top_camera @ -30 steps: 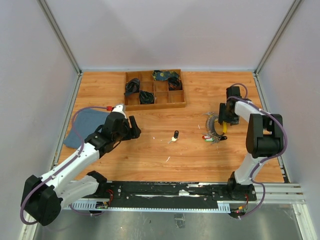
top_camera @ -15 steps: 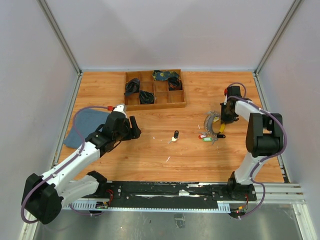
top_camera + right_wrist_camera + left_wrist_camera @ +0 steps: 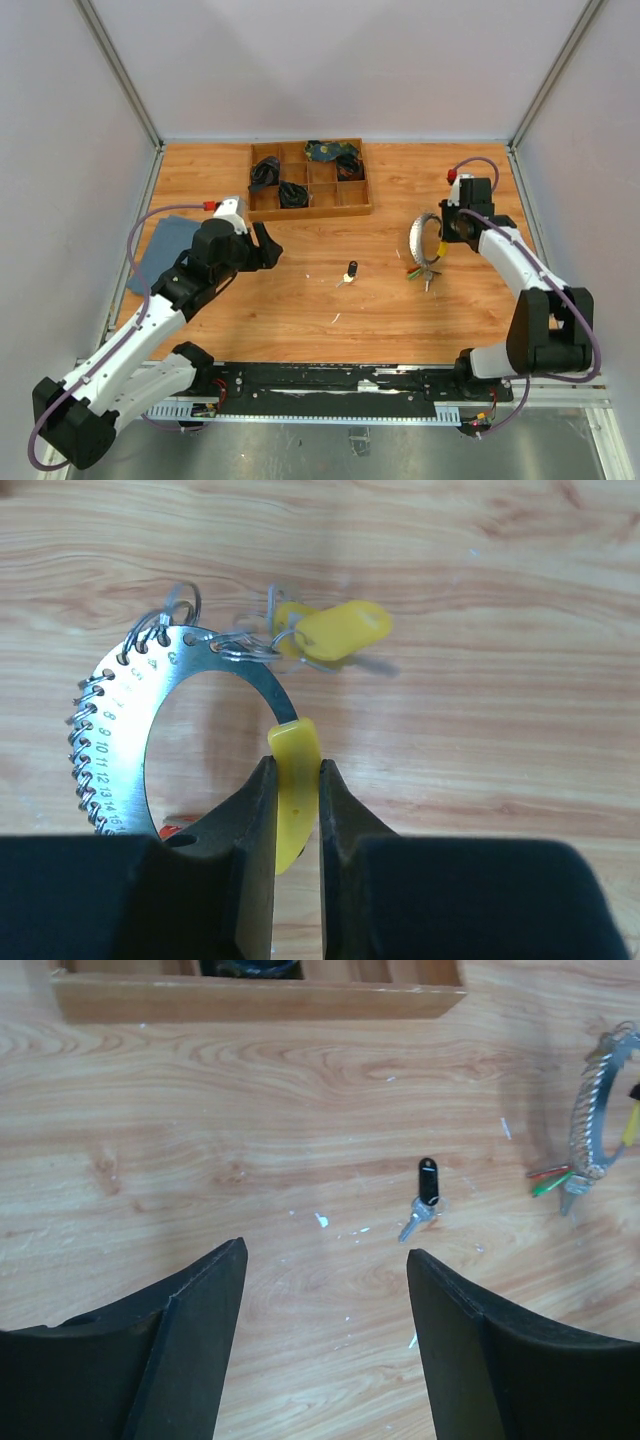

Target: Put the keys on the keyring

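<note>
The keyring is a flat numbered metal loop lined with small wire rings, with a curved yellow piece on it. My right gripper is shut on that yellow piece. From above, the keyring sits at the right gripper, and keys with red and green heads trail from its near end. One black-headed key lies alone on the table mid-way between the arms. My left gripper hovers open and empty just short of that black-headed key, with the keyring at the far right.
A wooden compartment tray with dark items stands at the back. A blue cloth lies at the left beside the left arm. A yellow tag hangs on the ring. Small white specks dot the table.
My right gripper has closed on the yellow piece and lifted the keyring off the table, the keys trailing. The left gripper has risen slightly.
</note>
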Robot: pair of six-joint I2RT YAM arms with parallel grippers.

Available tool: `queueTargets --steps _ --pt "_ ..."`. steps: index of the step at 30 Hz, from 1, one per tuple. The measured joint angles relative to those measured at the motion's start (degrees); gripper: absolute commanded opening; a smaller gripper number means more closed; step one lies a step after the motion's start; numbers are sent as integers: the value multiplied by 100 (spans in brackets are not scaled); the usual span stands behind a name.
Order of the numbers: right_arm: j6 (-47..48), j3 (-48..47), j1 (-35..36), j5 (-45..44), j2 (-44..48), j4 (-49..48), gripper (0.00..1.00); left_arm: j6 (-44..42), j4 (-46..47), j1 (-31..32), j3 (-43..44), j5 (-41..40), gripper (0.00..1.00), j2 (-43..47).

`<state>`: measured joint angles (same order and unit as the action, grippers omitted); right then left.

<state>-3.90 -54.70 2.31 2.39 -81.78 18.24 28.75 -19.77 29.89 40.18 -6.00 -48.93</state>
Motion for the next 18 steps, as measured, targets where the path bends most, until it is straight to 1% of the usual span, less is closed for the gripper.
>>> queueTargets --steps 3,5,10,14,18 --pt "122 345 326 85 505 -317 0 -127 177 0 0 229 73 31" --pt "133 426 481 131 636 -382 0 -197 367 4 0 422 75 17" --pt "101 595 815 282 1056 -581 1 -267 1261 188 0 835 81 -260" --pt "-52 691 1060 503 1228 -743 1 -262 2146 564 28 1014 85 -992" --pt "-280 855 1134 704 1408 -813 1 -229 2730 896 310 1130 91 -1934"
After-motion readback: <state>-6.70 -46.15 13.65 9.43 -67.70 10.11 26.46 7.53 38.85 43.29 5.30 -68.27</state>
